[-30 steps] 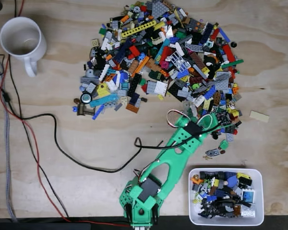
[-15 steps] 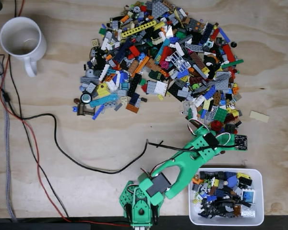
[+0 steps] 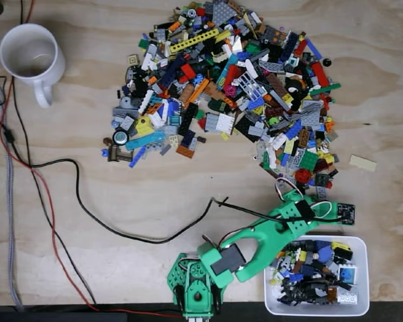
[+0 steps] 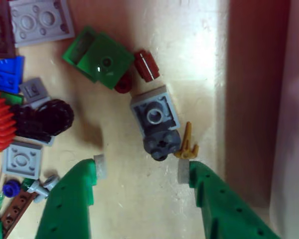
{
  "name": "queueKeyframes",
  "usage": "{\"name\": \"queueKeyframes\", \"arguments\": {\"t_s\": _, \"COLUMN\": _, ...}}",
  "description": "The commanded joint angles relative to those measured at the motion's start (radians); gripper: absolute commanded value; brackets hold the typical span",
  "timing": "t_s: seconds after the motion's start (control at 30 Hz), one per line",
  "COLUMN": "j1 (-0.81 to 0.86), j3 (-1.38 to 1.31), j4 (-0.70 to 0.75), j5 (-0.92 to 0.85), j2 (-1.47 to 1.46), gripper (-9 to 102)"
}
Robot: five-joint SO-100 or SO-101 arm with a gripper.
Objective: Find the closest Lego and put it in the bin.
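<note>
In the wrist view my green gripper (image 4: 142,169) is open, with bare wood between its fingertips. Just past them lies a light grey Lego (image 4: 154,113), joined to a darker grey piece (image 4: 162,143), with a small gold piece (image 4: 188,144) beside it. The white bin (image 4: 295,109) rises along the right edge of that view. In the fixed view the bin (image 3: 316,309) stands at the bottom right with several Legos inside. The gripper head (image 3: 301,211) hangs just above the bin's upper left corner and hides the grey Lego.
A large Lego pile (image 3: 228,80) fills the upper middle of the wooden table. A white mug (image 3: 30,54) stands at the top left. Black and red cables (image 3: 87,208) trail across the left side. A tan plate (image 3: 363,163) lies alone at the right. A green piece (image 4: 99,57) and a dark red one (image 4: 147,64) lie further ahead.
The arm has swung from the pile's lower edge down and to the right, ending beside the bin's upper left corner.
</note>
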Motion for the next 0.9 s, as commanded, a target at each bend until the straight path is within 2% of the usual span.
{"name": "queueKeyframes", "arguments": {"t_s": 0.0, "j1": 0.052, "j3": -0.023, "j4": -0.037, "j5": -0.055, "j2": -0.003, "gripper": 21}}
{"name": "queueKeyframes", "arguments": {"t_s": 0.2, "j1": 0.077, "j3": -0.037, "j4": -0.081, "j5": -0.126, "j2": -0.052, "gripper": 16}}
{"name": "queueKeyframes", "arguments": {"t_s": 0.43, "j1": 0.040, "j3": -0.038, "j4": -0.110, "j5": -0.127, "j2": -0.063, "gripper": 6}}
{"name": "queueKeyframes", "arguments": {"t_s": 0.63, "j1": -0.032, "j3": -0.034, "j4": -0.067, "j5": -0.104, "j2": -0.015, "gripper": 4}}
{"name": "queueKeyframes", "arguments": {"t_s": 0.87, "j1": -0.186, "j3": -0.086, "j4": 0.057, "j5": -0.043, "j2": 0.114, "gripper": 3}}
